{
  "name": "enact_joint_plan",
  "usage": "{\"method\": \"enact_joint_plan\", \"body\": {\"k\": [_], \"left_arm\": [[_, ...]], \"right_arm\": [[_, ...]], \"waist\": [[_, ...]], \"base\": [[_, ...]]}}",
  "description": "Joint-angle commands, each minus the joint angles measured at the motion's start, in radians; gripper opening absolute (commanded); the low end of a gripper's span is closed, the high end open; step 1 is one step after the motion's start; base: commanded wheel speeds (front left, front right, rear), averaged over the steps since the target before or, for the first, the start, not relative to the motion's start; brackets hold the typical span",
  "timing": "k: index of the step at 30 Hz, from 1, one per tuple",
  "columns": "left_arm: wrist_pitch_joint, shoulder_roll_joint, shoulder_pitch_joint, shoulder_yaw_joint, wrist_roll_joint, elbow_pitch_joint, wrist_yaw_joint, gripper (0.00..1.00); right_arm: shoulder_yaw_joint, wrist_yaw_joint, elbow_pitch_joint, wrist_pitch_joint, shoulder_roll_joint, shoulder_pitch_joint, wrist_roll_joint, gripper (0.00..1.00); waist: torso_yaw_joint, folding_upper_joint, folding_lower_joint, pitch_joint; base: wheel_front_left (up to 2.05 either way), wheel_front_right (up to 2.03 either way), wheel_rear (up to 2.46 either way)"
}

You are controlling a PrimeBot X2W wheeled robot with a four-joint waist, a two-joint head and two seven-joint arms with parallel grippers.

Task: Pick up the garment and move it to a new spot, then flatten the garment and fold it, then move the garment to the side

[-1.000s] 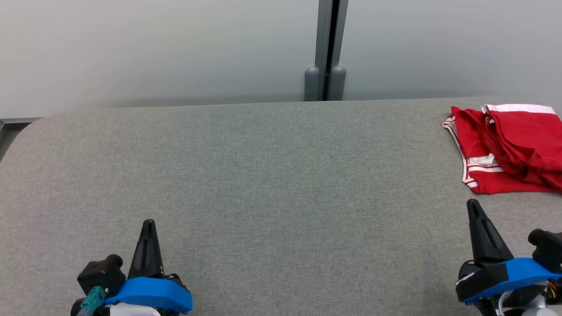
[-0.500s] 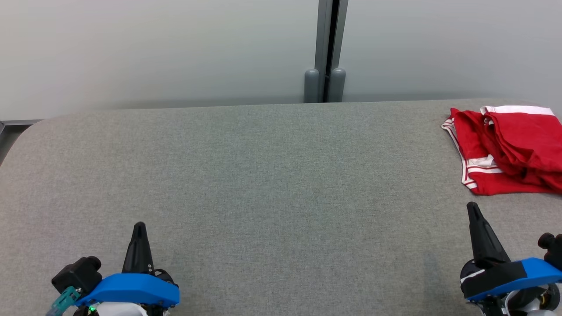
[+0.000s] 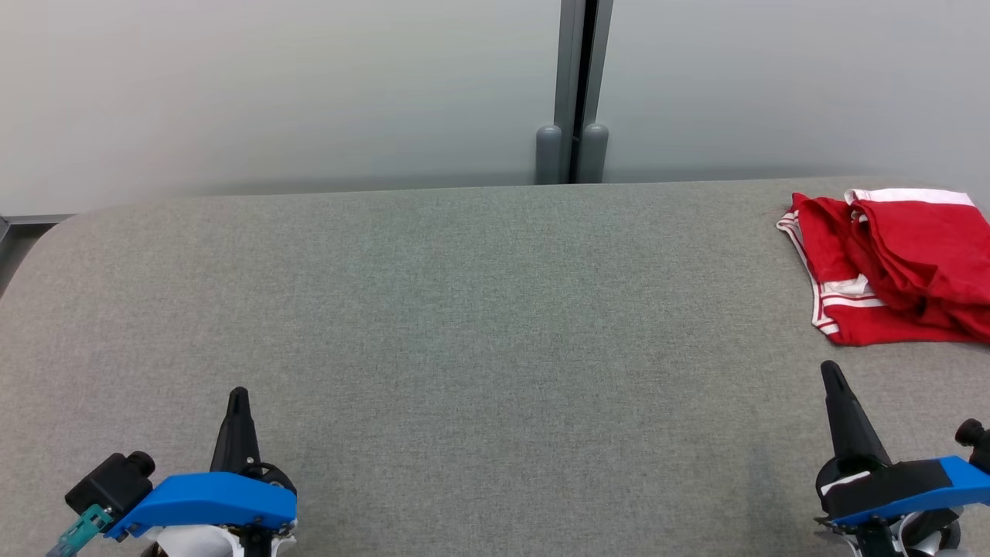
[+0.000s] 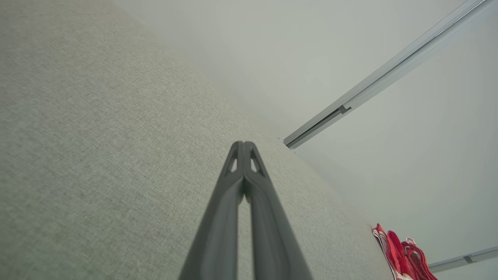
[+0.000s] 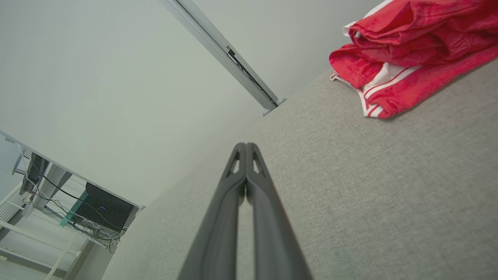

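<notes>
The garment (image 3: 897, 267) is a red piece with white stripes, folded into a loose bundle at the far right of the grey table (image 3: 479, 309). It also shows in the right wrist view, garment (image 5: 408, 58), and small in the left wrist view, garment (image 4: 404, 254). My right gripper (image 3: 831, 371) is shut and empty, a short way in front of the garment and apart from it. My left gripper (image 3: 238, 396) is shut and empty at the lower left, far from the garment. Both pairs of fingers are pressed together, left gripper (image 4: 244, 144) and right gripper (image 5: 246, 145).
A pale wall with a grey vertical post (image 3: 574, 89) stands behind the table's far edge. The table's left corner is rounded (image 3: 46, 232). In the right wrist view a desk with cables and a dark box (image 5: 103, 212) stands beyond the table's end.
Both grippers have turned at the wrist, staying nearly in place. The garment lies where it was.
</notes>
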Motion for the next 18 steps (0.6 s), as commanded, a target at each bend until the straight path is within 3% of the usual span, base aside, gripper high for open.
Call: {"method": "enact_joint_plan", "body": {"k": [1,18], "left_arm": [[0.008,-0.001,-0.026,0.011,-0.031,-0.016,-0.01,0.0],[0.06,-0.008,-0.034,0.05,-0.213,-0.021,-0.038,0.0]], "right_arm": [[-0.003,0.0,-0.007,0.003,0.0,-0.031,0.035,0.0],[-0.004,0.0,0.02,0.025,0.002,-0.042,0.228,0.0]], "waist": [[0.0,0.0,0.0,-0.001],[0.0,0.0,0.0,-0.008]], "base": [[0.0,0.0,0.0],[0.0,0.0,0.0]]}}
